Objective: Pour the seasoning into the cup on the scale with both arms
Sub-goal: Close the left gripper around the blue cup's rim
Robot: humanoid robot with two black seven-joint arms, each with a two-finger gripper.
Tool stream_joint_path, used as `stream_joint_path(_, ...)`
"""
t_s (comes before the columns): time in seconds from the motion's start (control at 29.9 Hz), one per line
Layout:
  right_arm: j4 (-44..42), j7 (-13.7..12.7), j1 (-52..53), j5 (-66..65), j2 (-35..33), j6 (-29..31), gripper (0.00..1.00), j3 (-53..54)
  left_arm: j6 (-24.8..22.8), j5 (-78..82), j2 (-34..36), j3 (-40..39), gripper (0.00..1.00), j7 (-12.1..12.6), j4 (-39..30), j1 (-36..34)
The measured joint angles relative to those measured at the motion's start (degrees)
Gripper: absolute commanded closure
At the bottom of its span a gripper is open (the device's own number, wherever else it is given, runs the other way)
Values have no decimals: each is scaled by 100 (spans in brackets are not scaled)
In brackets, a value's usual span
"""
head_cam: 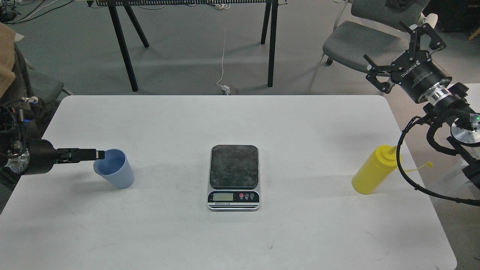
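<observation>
Left gripper (100, 153): fingers seen edge-on at rim of upright cup (114, 168), table left; spread indeterminate. Right gripper (403, 45): fingers spread wide, holding nothing, raised above seasoning (375, 169) at table right. Scale (234, 177) centred, plate bare.

The bench (300, 232) has a smooth, matt white top with faint scuffs and hairline marks. The cup (116, 170) looks like light-blue plastic, finely ribbed on the outside and smooth inside, with a soft sheen. The scale (234, 176) carries a dark weighing plate, mottled and scuffed, with a slight gloss, above a silvery front that looks like brushed metal or metallic plastic. The seasoning (373, 170) bottle is yellow plastic, smooth and semi-matt. The right hand (403, 50) is matt black, its links hard-edged, behind it a polished silver metal ring. The left hand (100, 154) is dull black. The floor (195, 56) looks like grey matt carpet.
</observation>
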Motion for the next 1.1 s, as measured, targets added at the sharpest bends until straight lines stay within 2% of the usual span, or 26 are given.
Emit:
stream_joint_path(0.57, 29, 0, 4, 0, 0, 0, 0, 0, 0, 83, -252, -1, 1, 0, 194, 51)
stream_joint_path(0.7, 32, 0, 4, 0, 0, 0, 0, 5, 0, 83, -382, 1, 5, 0, 326, 60)
stream_joint_path(0.8, 32, 0, 3, 0, -1, 0, 1, 5, 0, 90, -421, 166, 17, 0, 352, 74)
stream_joint_path(1.07, 25, 0, -1, 0, -1, 0, 0, -2, 463, 120, -430, 711, 73, 1, 357, 51)
stream_joint_path(1.1, 25, 0, -1, 0, -1, 0, 0, -4, 479, 134, -431, 719, 84, 1, 358, 35)
